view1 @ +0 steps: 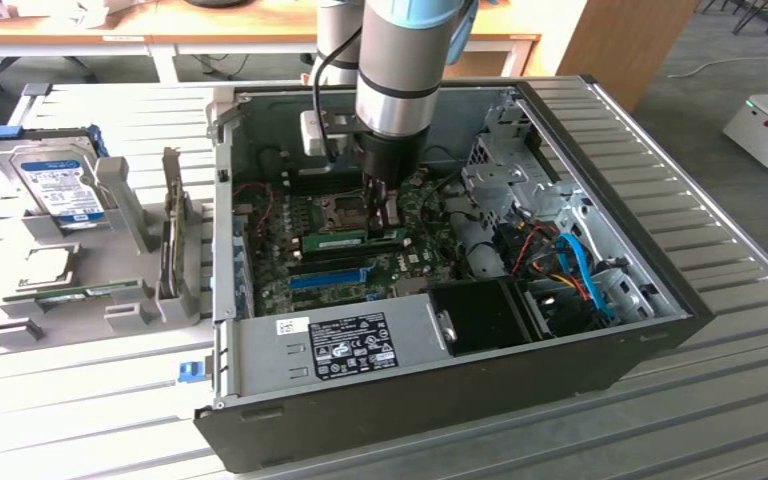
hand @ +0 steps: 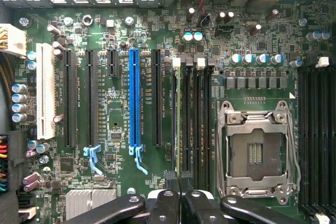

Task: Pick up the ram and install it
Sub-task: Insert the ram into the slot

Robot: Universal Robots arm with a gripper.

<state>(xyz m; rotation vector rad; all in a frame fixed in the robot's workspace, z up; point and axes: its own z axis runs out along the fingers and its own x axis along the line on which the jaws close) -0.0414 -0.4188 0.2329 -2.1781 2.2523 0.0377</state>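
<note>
Nearest the lens, clenches the gripper (hand: 179, 181) on the ram (hand: 179, 119), edge-on along the memory slots (hand: 197, 124) beside the CPU socket (hand: 255, 153), points straight down into the case (view1: 491, 390) at the exterior view's centre, seating hard to tell.

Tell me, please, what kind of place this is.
Probably a robotics lab for PC assembly: a robot arm reaches into an open PC case on a metal table, a hard drive sits in a holder beside it, and desks stand behind.
</note>
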